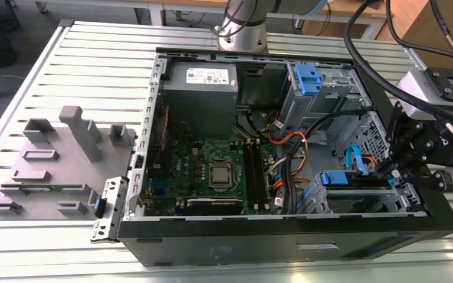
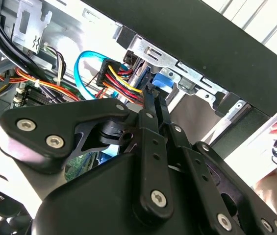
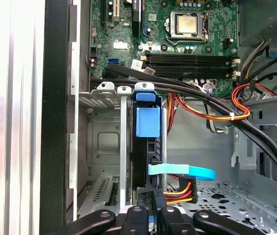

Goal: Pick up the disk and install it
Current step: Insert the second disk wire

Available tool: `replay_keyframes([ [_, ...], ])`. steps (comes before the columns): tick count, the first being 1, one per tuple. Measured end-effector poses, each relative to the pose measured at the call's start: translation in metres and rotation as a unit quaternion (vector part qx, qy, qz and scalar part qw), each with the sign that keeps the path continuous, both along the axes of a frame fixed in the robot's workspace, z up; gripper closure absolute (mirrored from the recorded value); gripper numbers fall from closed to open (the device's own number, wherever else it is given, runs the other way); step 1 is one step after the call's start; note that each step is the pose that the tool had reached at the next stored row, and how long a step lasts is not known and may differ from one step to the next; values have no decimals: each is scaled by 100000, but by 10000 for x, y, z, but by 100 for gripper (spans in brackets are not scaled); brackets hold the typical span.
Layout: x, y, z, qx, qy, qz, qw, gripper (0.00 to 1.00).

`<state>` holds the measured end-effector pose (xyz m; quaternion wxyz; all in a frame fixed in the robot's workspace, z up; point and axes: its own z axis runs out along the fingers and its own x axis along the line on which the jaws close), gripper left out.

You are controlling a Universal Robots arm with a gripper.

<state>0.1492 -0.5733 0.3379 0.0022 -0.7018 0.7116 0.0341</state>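
Slatted bench, open computer case (image 1: 289,236) — my gripper (image 3: 150,208), fingers narrowed, seats the disk (image 3: 145,147) in its bay; gentle inward push needed.

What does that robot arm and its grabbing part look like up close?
The arm is a silver-grey tube with thick black cables looping beside it. The tool is matt black: flat linked bars joined by shiny silver screws, below a pale grey wrist block.
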Motion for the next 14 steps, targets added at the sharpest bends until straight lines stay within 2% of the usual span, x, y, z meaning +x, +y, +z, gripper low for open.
replay_keyframes([
  [5, 0, 0, -3, 21, 0, 1, 100000, 82],
  [6, 0, 0, -2, 10, 0, 1, 100000, 76],
  [14, -4, 1, -35, 3, 1, 3, 100000, 76],
])
